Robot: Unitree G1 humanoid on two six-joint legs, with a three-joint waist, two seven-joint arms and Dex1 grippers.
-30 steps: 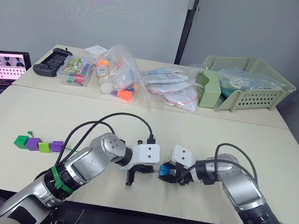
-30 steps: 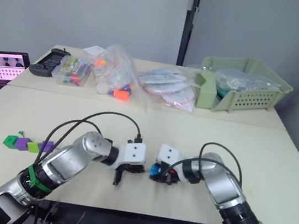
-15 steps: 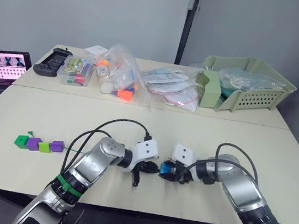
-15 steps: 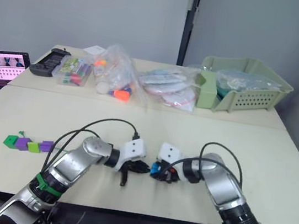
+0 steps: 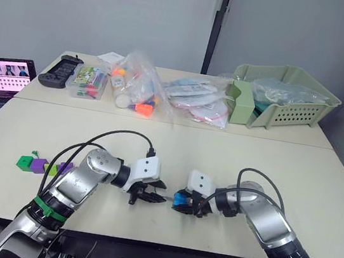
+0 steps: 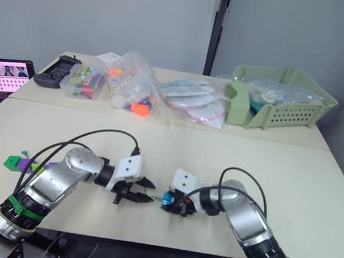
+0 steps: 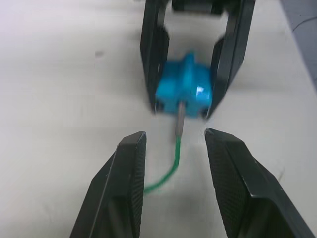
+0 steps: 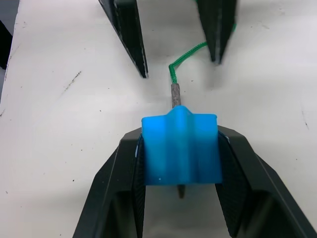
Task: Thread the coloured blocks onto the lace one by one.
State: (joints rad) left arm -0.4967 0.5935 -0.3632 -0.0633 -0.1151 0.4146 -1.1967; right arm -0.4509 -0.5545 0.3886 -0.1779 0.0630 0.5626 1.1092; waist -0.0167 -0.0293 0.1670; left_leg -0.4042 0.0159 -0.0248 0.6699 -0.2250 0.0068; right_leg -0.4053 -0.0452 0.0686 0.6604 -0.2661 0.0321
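My right gripper (image 8: 181, 140) is shut on a blue block (image 8: 181, 148) just above the table near its front edge. The lace's (image 7: 171, 171) stiff pale tip (image 8: 175, 94) runs into the block's hole, and a short bit pokes out the far side. Facing it, my left gripper (image 7: 176, 135) stands open. The green cord bends off to one side, passing behind one of its fingers (image 7: 126, 188). At the table's left sits a row of blocks on the cord: dark green (image 5: 24, 161), purple (image 5: 39, 165), light green (image 5: 51, 168) and purple (image 5: 65, 166). My left arm hides the cord between them and the gripper.
Along the back of the table are a black controller (image 5: 58, 71), a clear marker case (image 5: 89, 82), plastic bags with orange pieces (image 5: 136, 88) and a green basket (image 5: 285, 97). A laptop (image 5: 0, 76) stands off the left edge.
Both grippers have shifted to the left along the table's front, still facing each other. The right one has kept the blue block. The left arm's elbow has swung outward.
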